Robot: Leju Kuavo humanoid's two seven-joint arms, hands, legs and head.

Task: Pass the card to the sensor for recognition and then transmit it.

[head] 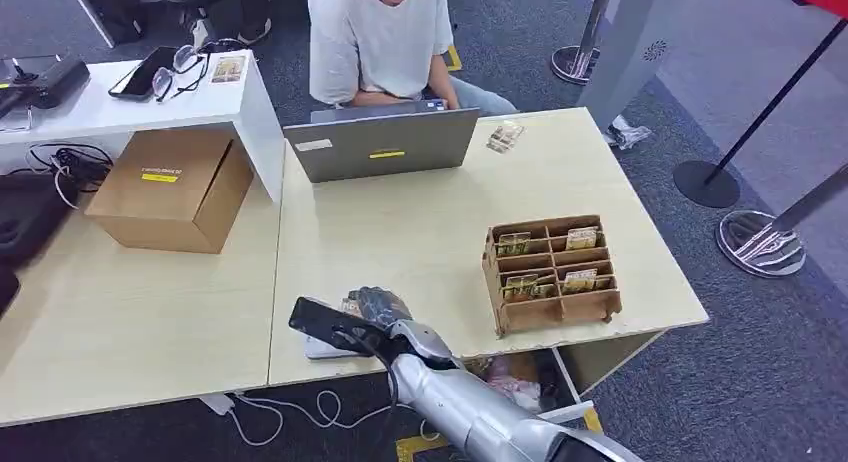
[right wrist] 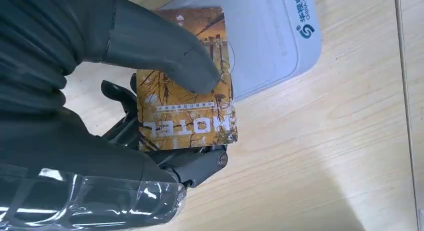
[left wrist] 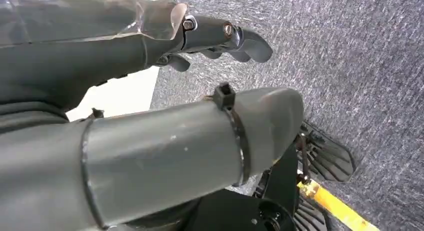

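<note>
Fingers of the right hand [right wrist: 150, 116] are clamping one hotel card [right wrist: 187, 86] under the thumb, holding it partly over the white sensor [right wrist: 270, 41] lying at the table's [head: 420, 232] near edge. Beyond the sensor one laptop [head: 382, 142] is standing open before a seated person [head: 380, 37] — one cardboard box [head: 172, 187] and one wooden card rack [head: 552, 272] are flanking it. Left hand [left wrist: 220, 38] is hanging over carpet, fingers open and holding nothing.
</note>
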